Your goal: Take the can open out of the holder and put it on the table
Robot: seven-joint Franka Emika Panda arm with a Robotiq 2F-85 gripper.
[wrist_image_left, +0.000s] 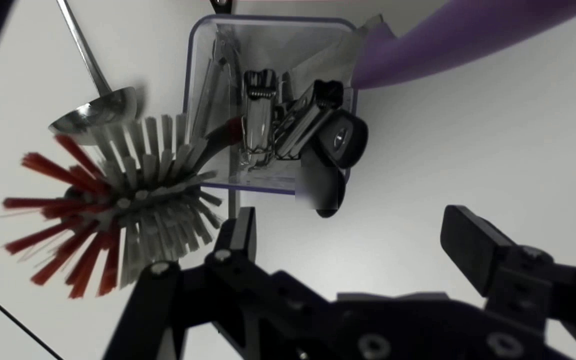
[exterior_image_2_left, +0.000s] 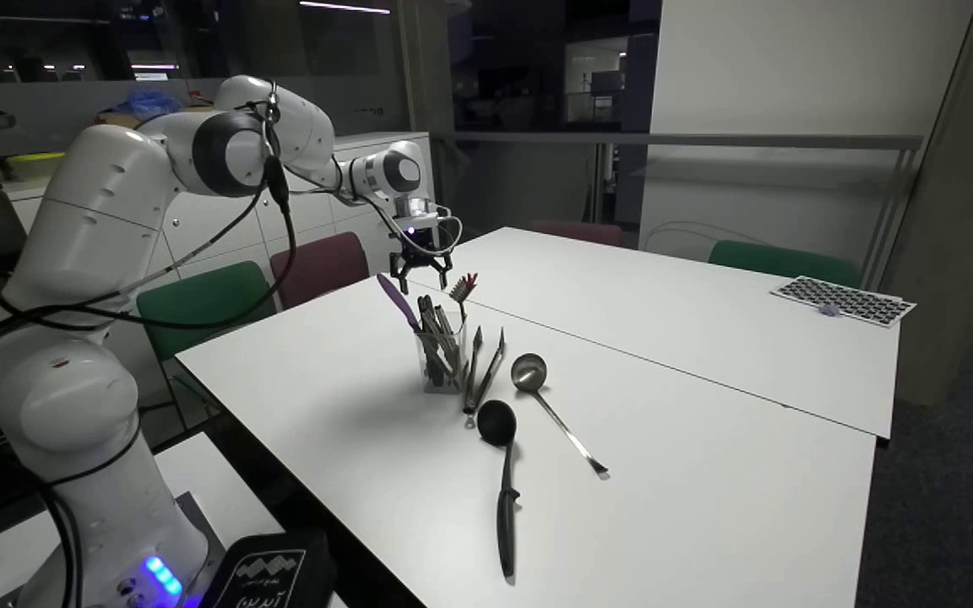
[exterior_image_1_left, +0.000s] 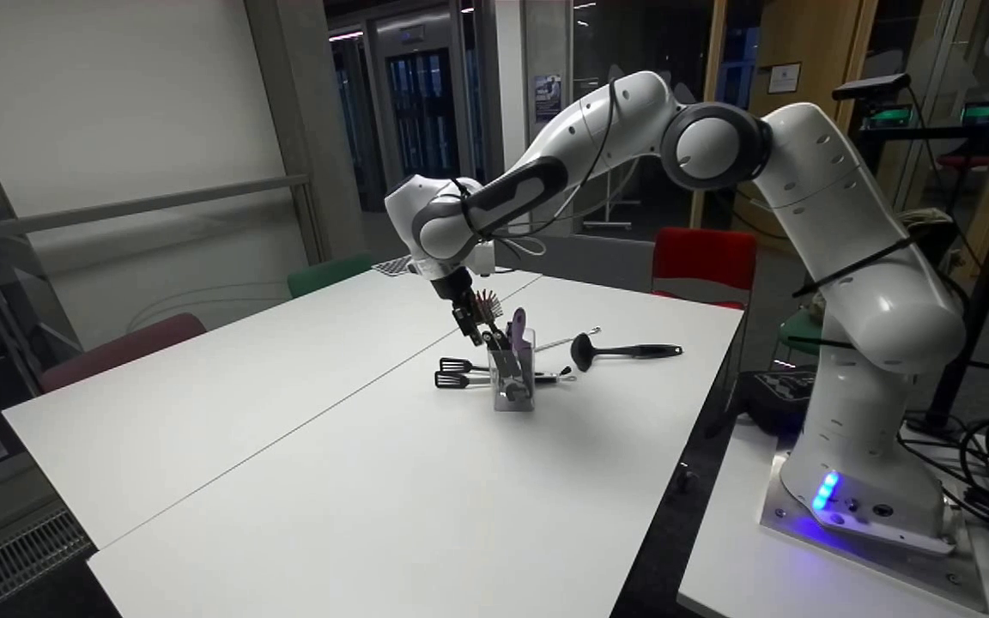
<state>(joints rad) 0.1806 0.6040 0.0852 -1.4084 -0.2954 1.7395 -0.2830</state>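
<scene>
Hovering near the cup on the counter with jaws spread super wide, probably leaving some slack for the presumed black-handled can opener, sitting in there and handily poking past the rim.

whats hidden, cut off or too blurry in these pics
Can opener: in the wrist view, overlapping utensils in the holder leave it uncertain which it is.
Black handle: blurred patch over it, wrist view.
Purple handle: cut off by top edge, wrist view.
Steel ladle: bowl partly behind the brush, wrist view.
Turners: middles blocked by the holder and its contents in an exterior view.
Black case: cut off by bottom edge in an exterior view.
</scene>
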